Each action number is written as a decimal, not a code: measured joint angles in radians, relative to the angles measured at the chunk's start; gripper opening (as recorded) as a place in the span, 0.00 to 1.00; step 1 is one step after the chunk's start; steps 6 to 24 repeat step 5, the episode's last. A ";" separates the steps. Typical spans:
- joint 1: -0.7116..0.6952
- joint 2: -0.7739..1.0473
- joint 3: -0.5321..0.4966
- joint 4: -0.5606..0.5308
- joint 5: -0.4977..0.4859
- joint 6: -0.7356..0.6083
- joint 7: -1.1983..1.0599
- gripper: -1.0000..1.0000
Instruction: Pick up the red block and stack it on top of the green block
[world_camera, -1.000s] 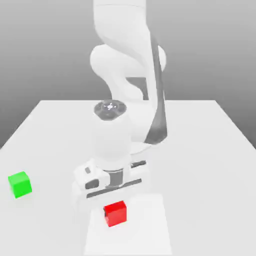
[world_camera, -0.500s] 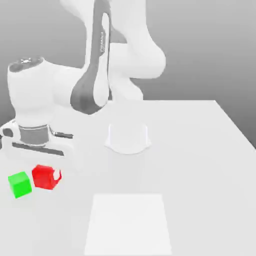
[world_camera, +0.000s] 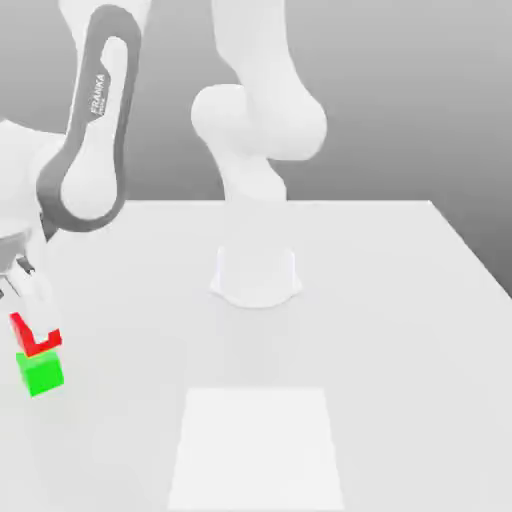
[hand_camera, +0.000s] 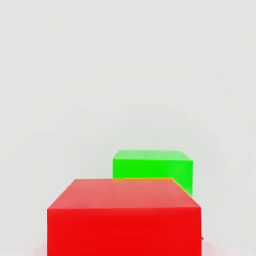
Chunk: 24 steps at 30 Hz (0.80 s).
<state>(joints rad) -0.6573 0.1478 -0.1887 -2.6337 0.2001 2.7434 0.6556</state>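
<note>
Red matte cube (world_camera: 33, 338) clamped in the two-finger gripper (world_camera: 30, 318), carried low.
Green matte cube (world_camera: 42, 372) sits just below, slightly offset; needs centring before release.

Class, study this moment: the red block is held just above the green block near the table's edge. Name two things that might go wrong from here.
1. In the hand view the red block sits offset from the green block; released now, it might land off-centre and topple.
2. The green block stands close to the table edge at the exterior view's left, so a nudge while lowering might push it off.
</note>
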 joint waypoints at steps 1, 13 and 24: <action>0.000 0.011 0.001 0.000 0.001 0.012 -0.001 0.00; 0.008 0.046 -0.012 -0.002 -0.026 0.065 0.018 0.00; 0.008 0.046 -0.012 -0.002 -0.026 0.065 0.018 0.00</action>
